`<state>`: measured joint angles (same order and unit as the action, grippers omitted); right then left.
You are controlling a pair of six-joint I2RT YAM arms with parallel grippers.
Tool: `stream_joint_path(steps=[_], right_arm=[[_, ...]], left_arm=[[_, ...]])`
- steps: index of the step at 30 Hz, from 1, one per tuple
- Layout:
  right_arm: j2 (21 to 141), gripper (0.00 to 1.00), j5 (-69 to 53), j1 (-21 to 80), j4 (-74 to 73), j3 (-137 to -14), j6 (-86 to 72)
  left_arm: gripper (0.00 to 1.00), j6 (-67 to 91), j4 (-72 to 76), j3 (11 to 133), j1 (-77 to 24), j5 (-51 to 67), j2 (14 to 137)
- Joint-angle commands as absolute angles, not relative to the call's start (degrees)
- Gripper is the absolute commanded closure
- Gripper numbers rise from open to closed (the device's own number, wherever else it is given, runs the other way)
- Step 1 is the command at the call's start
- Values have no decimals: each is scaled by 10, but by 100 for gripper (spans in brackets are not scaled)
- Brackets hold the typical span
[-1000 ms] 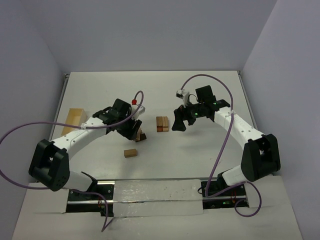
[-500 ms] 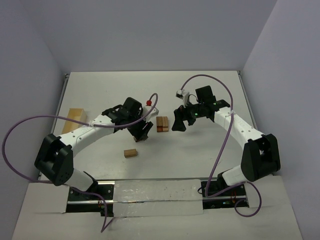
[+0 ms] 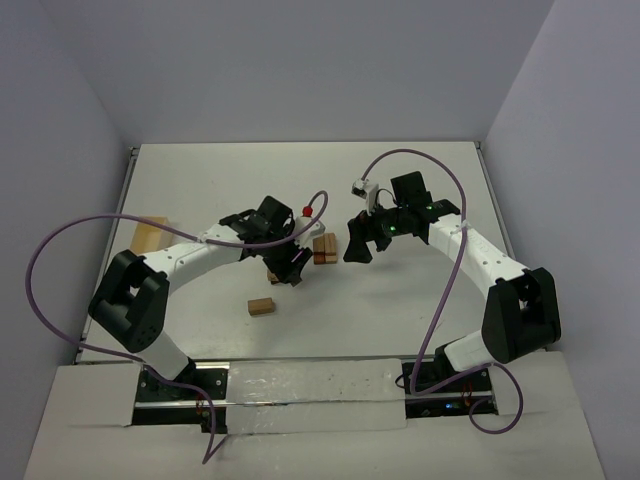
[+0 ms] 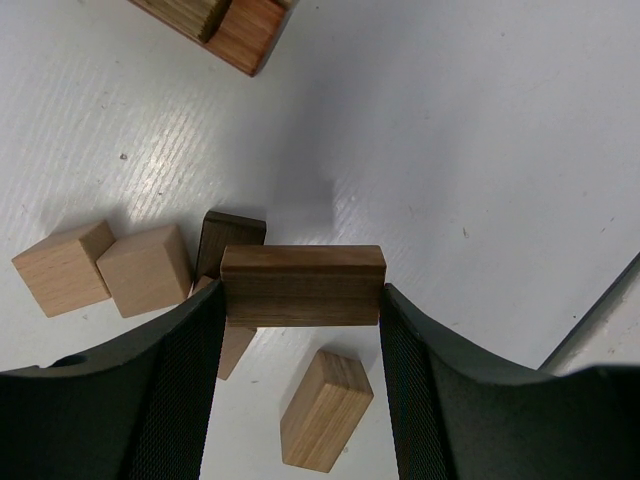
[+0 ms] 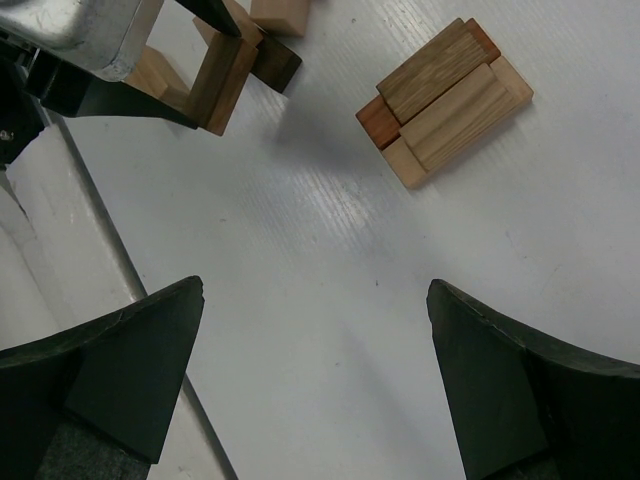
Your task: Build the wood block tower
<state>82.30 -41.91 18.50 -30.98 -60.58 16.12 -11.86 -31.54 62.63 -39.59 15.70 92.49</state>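
Note:
My left gripper (image 4: pixel 302 300) is shut on a brown wood block (image 4: pixel 302 286) and holds it level above the table. Under it lie two tan blocks (image 4: pixel 145 270), a dark block (image 4: pixel 230 240) and another tan block (image 4: pixel 325 410). The tower (image 3: pixel 324 248) is a low flat stack of tan bricks on reddish ones, just right of my left gripper (image 3: pixel 289 262). It also shows in the right wrist view (image 5: pixel 445 100) and at the top edge of the left wrist view (image 4: pixel 225 20). My right gripper (image 5: pixel 312 290) is open and empty, right of the tower (image 3: pixel 360 245).
One loose tan block (image 3: pixel 261 306) lies nearer the front. A larger pale wooden box (image 3: pixel 150 235) sits at the left edge. Purple cables loop over both arms. White walls close the table at the back and sides.
My left gripper has swung right with the brown block, toward the tower but still over the loose pile. The right arm has not moved.

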Motion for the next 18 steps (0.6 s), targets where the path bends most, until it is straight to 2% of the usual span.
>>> stream_joint_path(steps=[1, 10, 18], right_arm=[[811, 0, -432, 188, -302, -606, 166], [812, 0, -432, 188, -305, -608, 170], [813, 0, -433, 187, -301, -608, 169]], left_arm=[[87, -132, -286, 638, -396, 173, 932], [87, -165, -318, 621, -357, 143, 929], [86, -247, -379, 660, -300, 144, 919]])
